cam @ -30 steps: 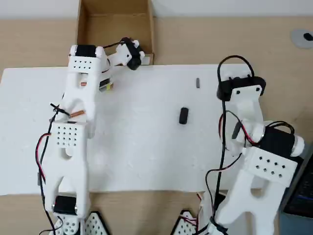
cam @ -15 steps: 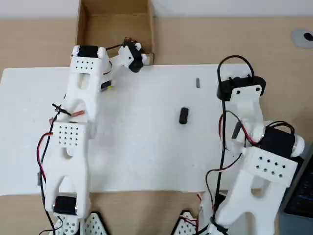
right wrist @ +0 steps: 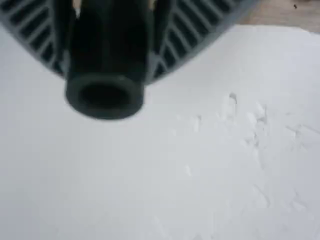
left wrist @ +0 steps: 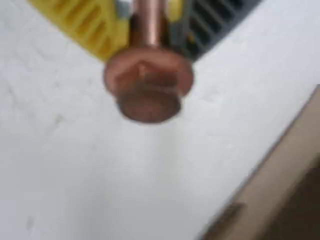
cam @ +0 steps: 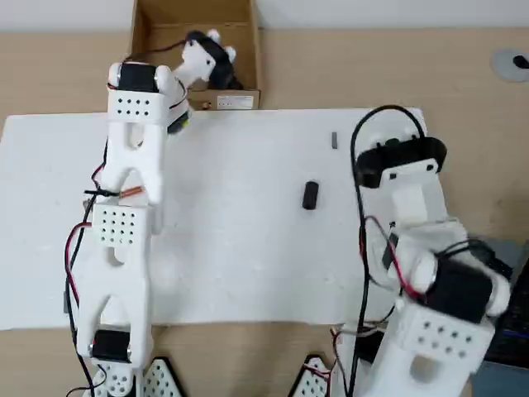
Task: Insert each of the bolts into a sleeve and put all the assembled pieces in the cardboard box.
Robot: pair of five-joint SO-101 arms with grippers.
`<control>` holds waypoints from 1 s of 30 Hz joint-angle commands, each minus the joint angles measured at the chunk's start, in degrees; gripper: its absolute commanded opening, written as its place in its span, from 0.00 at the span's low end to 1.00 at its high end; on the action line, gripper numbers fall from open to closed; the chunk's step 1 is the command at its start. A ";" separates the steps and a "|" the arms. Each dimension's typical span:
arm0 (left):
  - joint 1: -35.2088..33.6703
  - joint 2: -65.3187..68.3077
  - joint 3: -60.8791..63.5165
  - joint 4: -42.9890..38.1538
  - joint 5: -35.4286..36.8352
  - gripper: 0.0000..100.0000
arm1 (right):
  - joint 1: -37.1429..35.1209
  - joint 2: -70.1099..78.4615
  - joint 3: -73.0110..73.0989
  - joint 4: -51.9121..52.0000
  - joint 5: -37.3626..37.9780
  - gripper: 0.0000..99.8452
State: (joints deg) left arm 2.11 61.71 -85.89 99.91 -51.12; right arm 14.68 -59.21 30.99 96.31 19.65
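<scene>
The left pincer (left wrist: 150, 22), clamped on a copper bolt (left wrist: 148, 85), hangs by the cardboard box (cam: 142, 50), well apart from the right pincer (right wrist: 107, 35), clamped on a black sleeve (right wrist: 105, 92) across the worktop (cam: 463, 74), so bolt shank and sleeve bore likely need bringing onto one line

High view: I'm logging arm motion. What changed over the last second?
The left arm stretched toward the cardboard box; the right arm drew back slightly. The loose sleeve and grey piece on the foam stayed put.
</scene>
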 commanded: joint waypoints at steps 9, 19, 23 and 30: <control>7.30 -21.14 -1.93 0.62 20.13 0.00 | -0.66 -10.15 2.95 -2.90 -0.53 0.01; 11.69 -50.42 23.30 0.62 26.99 0.00 | -0.66 -29.76 13.67 -11.34 -0.53 0.01; 13.36 -65.45 38.95 0.62 26.90 0.00 | -0.84 -37.93 18.95 -15.03 -0.62 0.01; 12.92 -87.43 60.92 0.53 26.90 0.00 | -1.01 -49.19 27.21 -19.78 -0.62 0.01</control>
State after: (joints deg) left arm 14.95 -16.44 -32.09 100.18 -24.40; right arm 14.33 -103.52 56.13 78.99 19.65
